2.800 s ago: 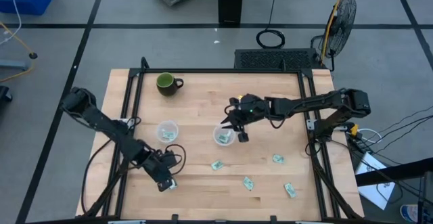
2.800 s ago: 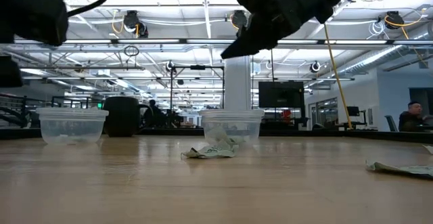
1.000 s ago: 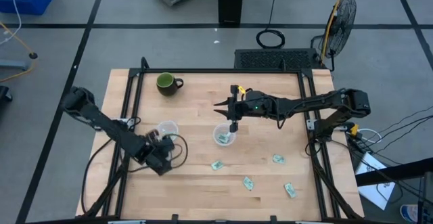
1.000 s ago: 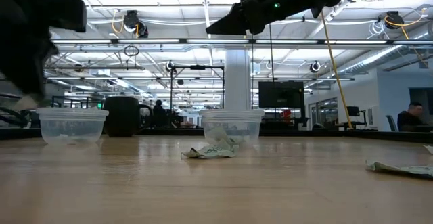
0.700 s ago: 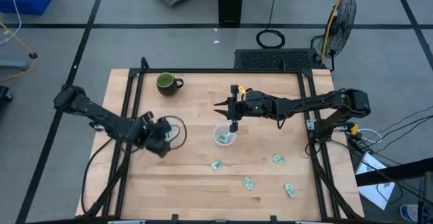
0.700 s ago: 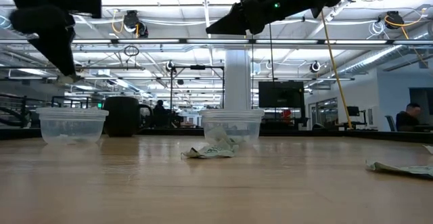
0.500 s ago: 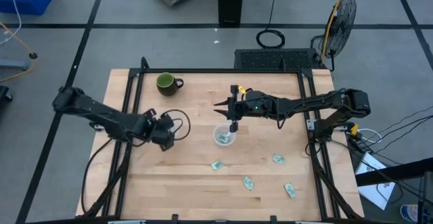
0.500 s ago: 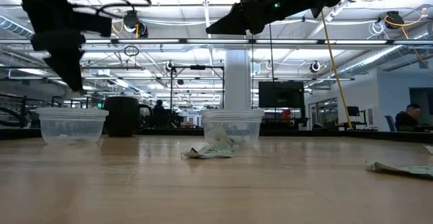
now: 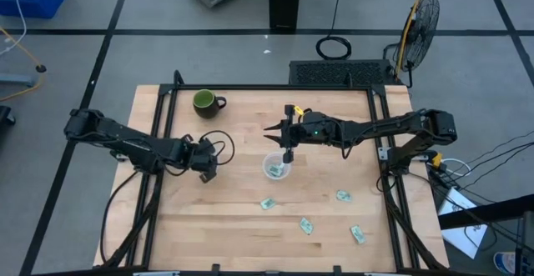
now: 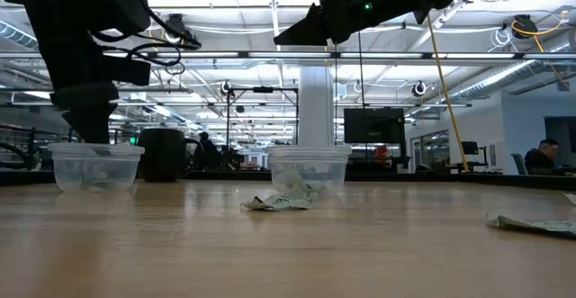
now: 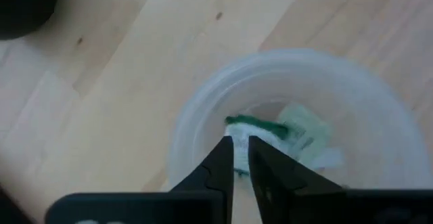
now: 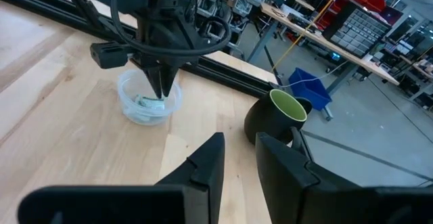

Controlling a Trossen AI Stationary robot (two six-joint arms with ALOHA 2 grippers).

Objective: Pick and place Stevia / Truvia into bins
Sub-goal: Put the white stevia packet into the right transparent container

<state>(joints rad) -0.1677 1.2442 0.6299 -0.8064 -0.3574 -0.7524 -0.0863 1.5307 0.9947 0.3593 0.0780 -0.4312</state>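
Note:
My left gripper (image 9: 207,168) stands over the left clear cup (image 10: 96,167), fingers pointing down into its mouth, opening, with a white and green Stevia packet (image 11: 252,124) just let go below it. Another packet (image 11: 306,137) lies on this cup's bottom. My right gripper (image 9: 288,148) hovers high above the right clear cup (image 9: 277,168), open and touching nothing; packets lie in that cup (image 10: 309,170) too. Several more packets lie flat on the wood: one (image 9: 267,203) near the right cup, others (image 9: 306,224) (image 9: 343,196) (image 9: 358,234) toward the near right. My left gripper (image 11: 240,143) has let go of a Stevia packet, its two fingers slightly apart, coming from above and pointing down. The packet's green edge (image 11: 254,123) shows just past the fingertips (image 11: 224,149). It lies in the cup; whether it touches the bottom I cannot tell.
A dark green mug (image 9: 204,102) stands near the far left corner, well away from both cups. Black frame rails (image 9: 158,134) run along the table's left and right sides. Bare wood lies between the cups and along the near edge (image 9: 234,243).
My left gripper has carried the packet from the near left part of the table toward the far edge, until it stands over the left cup. It has let go of the packet.

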